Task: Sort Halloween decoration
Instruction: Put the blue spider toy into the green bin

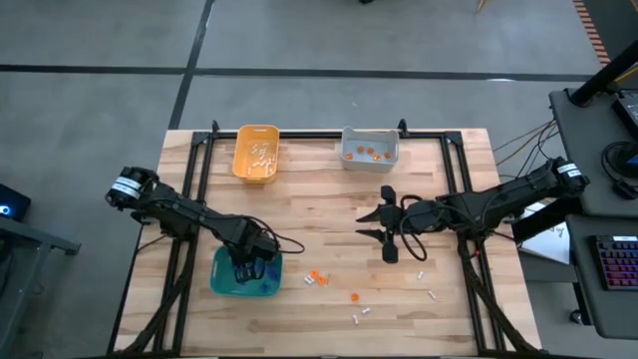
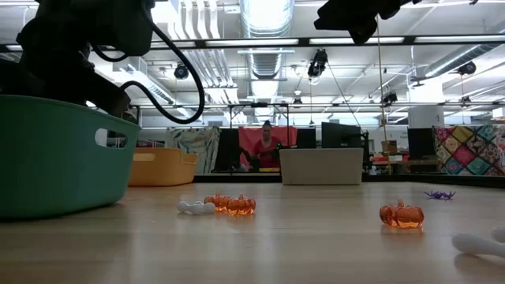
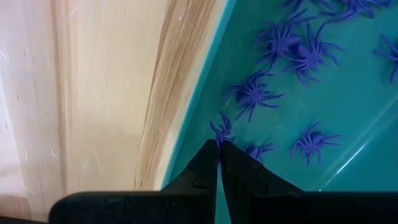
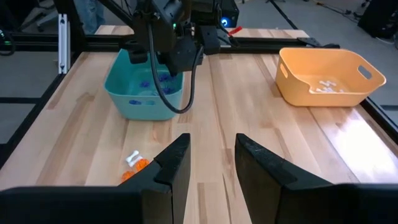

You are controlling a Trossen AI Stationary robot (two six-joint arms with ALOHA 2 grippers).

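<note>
Three plastic bins on slatted wooden bench (image 1: pixel 329 209): teal bin (image 1: pixel 245 276), orange-yellow bin (image 1: pixel 255 153), grey bin (image 1: pixel 369 149). No legible labels. Left claw (image 3: pixel 219 146) inside teal bin, fingers pressed together, purple spider held at the tips; purple spiders (image 3: pixel 292 50), spiky-legged, lie on smooth teal floor. Right claw (image 4: pixel 211 158) above bench centre, fingers parted, empty. Translucent ribbed orange pumpkins (image 2: pixel 401 214) and small white pieces (image 2: pixel 196 207) scattered loose on bench near front edge. More pumpkins in grey bin; white pieces in orange-yellow bin.
</note>
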